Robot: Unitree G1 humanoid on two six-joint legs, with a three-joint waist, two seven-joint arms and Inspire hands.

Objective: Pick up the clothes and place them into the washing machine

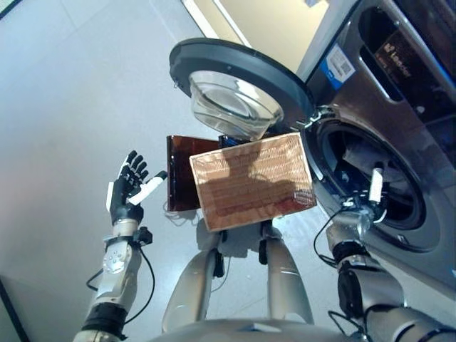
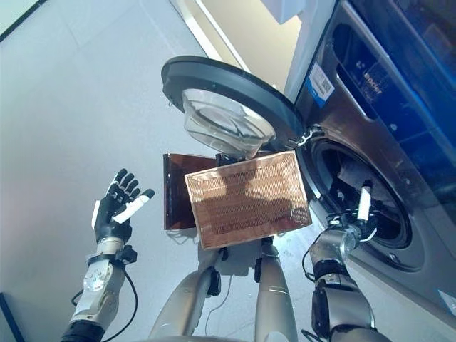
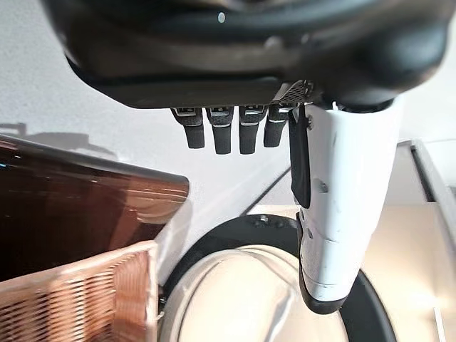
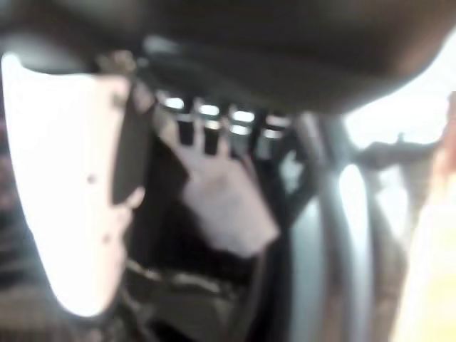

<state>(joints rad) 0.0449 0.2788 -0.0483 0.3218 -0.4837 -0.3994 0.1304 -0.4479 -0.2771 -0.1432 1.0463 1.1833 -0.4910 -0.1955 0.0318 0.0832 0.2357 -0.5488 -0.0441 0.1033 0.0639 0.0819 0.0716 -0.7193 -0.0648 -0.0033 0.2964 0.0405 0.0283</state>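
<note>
While the washing machine [image 1: 399,142] stands with its round door [image 1: 235,78] swung wide, the right hand [image 1: 367,199] sits at the drum's rim, fingers straight, near a pale piece of clothing [image 4: 228,206] inside. Well apart over bare floor [image 1: 64,107], the left hand [image 1: 128,189] hangs, fingers spread, beside the wicker basket [image 1: 249,182].

Right hand [image 1: 362,214] at the washing machine [image 1: 399,107] mouth: fingers in sight just inside the drum. Wrist view heavily blurred; pale shape [image 4: 224,206] past the fingers, perhaps cloth, not certain. Washing machine cut off by the frame edge. Brown box [image 1: 179,171] partly hidden behind the wicker basket [image 1: 253,178].
</note>
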